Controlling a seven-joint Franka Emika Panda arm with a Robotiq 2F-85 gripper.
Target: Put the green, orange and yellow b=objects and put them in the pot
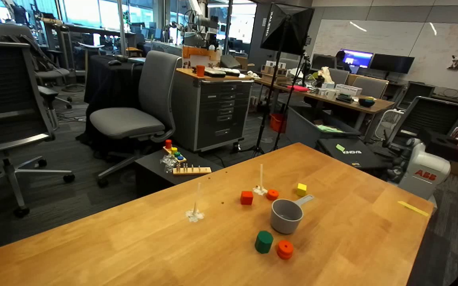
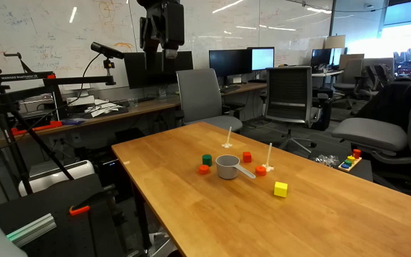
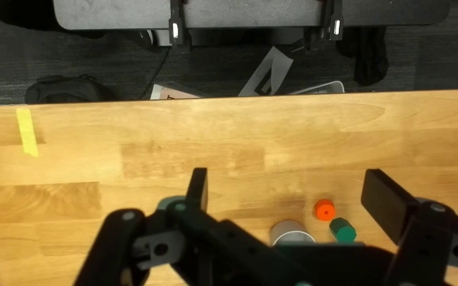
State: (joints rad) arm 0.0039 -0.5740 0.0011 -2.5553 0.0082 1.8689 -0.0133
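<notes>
Gripper (image 3: 286, 188) spread over wood-grain counter (image 1: 153, 238). Pot (image 2: 227, 171) grey, round-walled, straight-handled. Green block (image 1: 264, 242) hexagonal, upright; yellow block (image 2: 280, 189) cubic; two orange pieces (image 1: 285, 250) squat, round.

You had two thin pegs (image 1: 261, 177) standing on desk (image 1: 133, 242), yellow tape (image 3: 27, 133) near its edge. Beyond stood gray chair (image 1: 159, 87) beside drawer cabinet (image 1: 226, 115), black softbox (image 1: 286, 29).

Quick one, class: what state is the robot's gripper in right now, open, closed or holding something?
Gripper: open and holding nothing, its jaws wide apart in the wrist view.
</notes>
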